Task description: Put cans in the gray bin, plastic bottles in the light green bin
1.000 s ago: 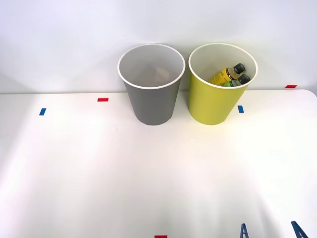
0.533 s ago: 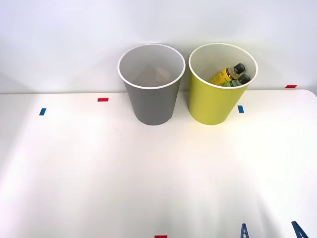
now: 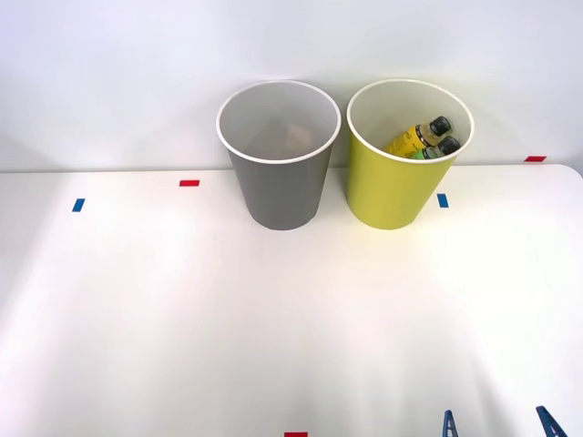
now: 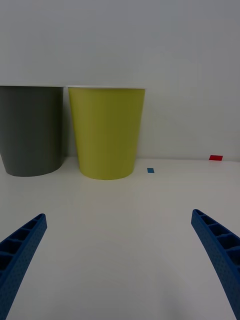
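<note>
Both bottles (image 3: 422, 138) sit in the green bin (image 3: 392, 196), gripper (image 3: 499, 424) wide open and empty: just park clear of the bins.

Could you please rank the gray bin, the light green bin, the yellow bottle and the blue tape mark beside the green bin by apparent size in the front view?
1. Gray bin and light green bin: alike, so I won't rank them.
2. Yellow bottle, partly hidden inside the green bin.
3. Blue tape mark.
</note>
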